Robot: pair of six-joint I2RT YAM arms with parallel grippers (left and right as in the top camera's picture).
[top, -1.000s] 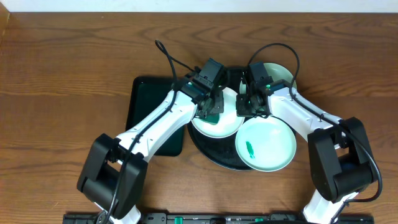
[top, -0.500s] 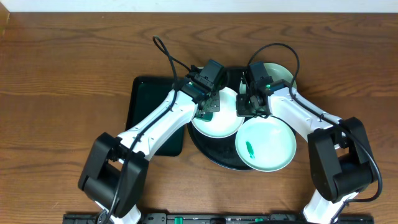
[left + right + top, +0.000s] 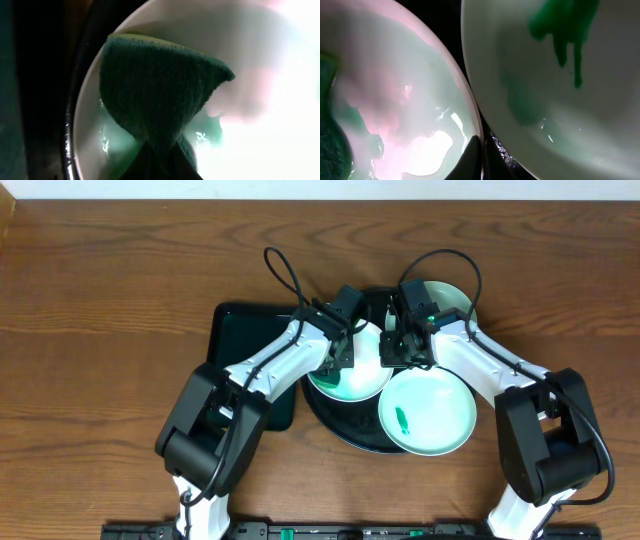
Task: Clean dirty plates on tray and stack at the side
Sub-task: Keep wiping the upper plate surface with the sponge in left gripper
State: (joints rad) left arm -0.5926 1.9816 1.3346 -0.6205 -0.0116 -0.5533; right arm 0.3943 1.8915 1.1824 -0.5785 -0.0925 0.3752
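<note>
The table [image 3: 120,280] is bare brown wood, flat and dry, with free space at 9 and 3 o'clock. That gives room for a stack at either side.

The tray [image 3: 345,435] is round, black and glossy. It sits just right of centre. A smaller green tray [image 3: 235,330] lies touching it at 9 o'clock.

Three plates rest on the black tray:
- The left plate [image 3: 355,385] is at 10 o'clock and shows a wet green film.
- The front plate [image 3: 430,415] is at 4 o'clock, overhangs the rim and carries a green smear [image 3: 401,420].
- The rear plate [image 3: 450,298] is at 1 o'clock and partly hidden by the right arm.

The plates appear stiff, light and brittle. The glossy, wet glaze is probably slippery. Take each plate by its raised rim, not by the bowl.

The sponge [image 3: 155,85] is soft and dark green. It presses into the left plate.

The left gripper [image 3: 338,358] is clamped on the sponge. The right gripper [image 3: 479,155] is pinched on the left plate's rim at 3 o'clock and steadies it.
</note>
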